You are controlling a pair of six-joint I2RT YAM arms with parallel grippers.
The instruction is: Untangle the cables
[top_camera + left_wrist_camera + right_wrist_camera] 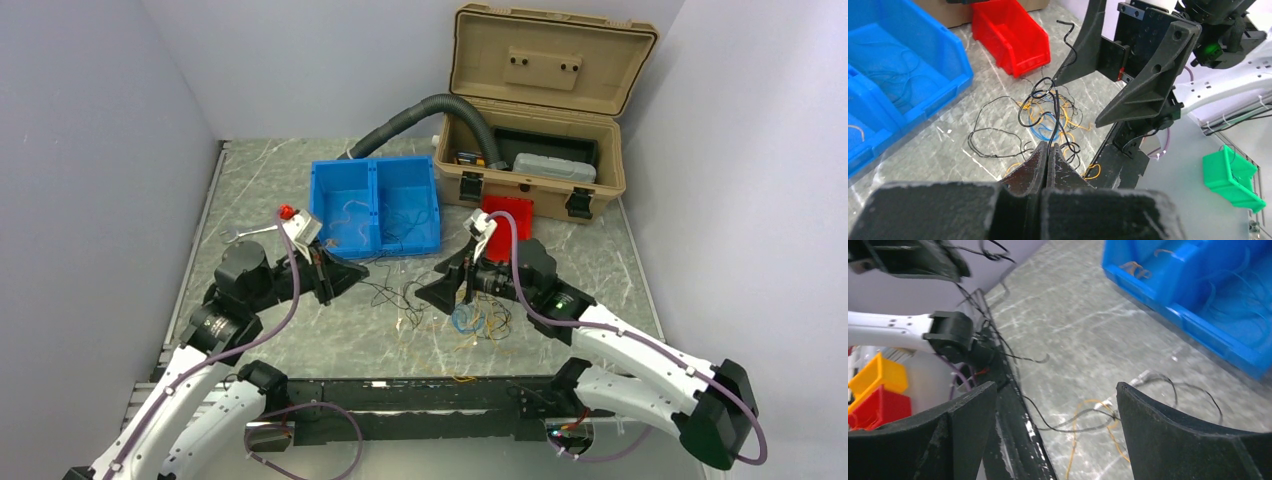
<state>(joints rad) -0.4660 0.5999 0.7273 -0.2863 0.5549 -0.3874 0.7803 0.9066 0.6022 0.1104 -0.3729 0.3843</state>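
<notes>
The cables lie in a loose tangle point(455, 318) of thin yellow, blue, black and whitish wires on the table between my two grippers. In the left wrist view the tangle point(1048, 122) lies just beyond my left gripper point(1048, 148). That gripper is shut on a black cable point(1050, 125), which rises from the jaws towards the right gripper point(1075, 103). My left gripper point(360, 272) sits left of the tangle. My right gripper point(428, 283) is open and empty beside it. Between its open fingers point(1055, 390) lie yellow and black strands point(1098, 415).
A blue two-part bin point(375, 205) holding loose wires stands behind the grippers. A small red bin point(508, 215) and an open tan toolbox point(530, 120) with a grey corrugated hose point(410, 118) are at the back right. A black rail point(400, 400) runs along the near edge.
</notes>
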